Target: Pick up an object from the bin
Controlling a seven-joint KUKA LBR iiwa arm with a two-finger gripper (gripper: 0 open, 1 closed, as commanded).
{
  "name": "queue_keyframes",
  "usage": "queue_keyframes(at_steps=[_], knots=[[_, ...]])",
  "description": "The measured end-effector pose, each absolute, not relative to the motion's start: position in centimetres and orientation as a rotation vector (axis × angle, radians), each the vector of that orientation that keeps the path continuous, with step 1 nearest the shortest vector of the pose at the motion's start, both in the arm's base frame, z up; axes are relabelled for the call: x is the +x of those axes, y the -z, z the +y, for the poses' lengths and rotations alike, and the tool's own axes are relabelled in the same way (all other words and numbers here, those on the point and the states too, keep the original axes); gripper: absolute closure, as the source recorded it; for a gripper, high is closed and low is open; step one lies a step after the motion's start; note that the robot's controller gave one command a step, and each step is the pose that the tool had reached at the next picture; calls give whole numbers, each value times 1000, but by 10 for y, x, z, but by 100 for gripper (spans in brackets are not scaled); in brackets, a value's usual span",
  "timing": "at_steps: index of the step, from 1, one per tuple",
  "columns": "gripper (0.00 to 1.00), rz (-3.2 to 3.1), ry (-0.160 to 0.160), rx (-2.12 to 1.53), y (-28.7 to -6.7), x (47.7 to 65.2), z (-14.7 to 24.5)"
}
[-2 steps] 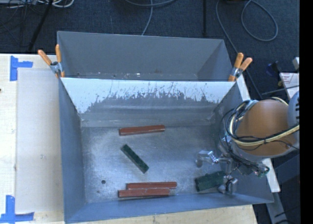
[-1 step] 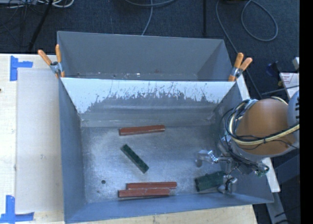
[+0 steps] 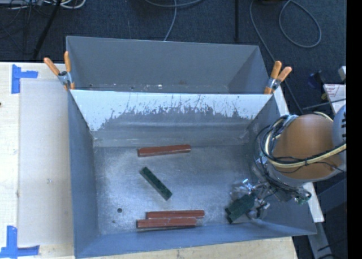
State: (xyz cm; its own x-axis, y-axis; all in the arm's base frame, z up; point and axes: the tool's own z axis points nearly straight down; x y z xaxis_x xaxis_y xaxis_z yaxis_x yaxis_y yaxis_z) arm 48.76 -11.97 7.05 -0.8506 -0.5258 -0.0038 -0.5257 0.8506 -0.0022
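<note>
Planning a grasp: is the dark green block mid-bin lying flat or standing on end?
Lying flat: the dark green block rests lengthwise on the bin floor, turned diagonally.

Bright light washes the far wall of the bin (image 3: pixel 169 100), shadows soft.

Bin (image 3: pixel 79 156) floor — one bar (image 3: pixel 164 151) upper centre, slanted block (image 3: pixel 155 183) below it, paired bars (image 3: pixel 169 219) lower centre; gripper (image 3: pixel 249 198) lower right — small block (image 3: pixel 237 211) just beside it.
</note>
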Motion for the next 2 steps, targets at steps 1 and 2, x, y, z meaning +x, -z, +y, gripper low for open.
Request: queue_keyframes(at_steps=[1,2], knots=[[100,3020,1,-855,-110,488,-119],[100,3018,5,-850,-187,490,-119]])
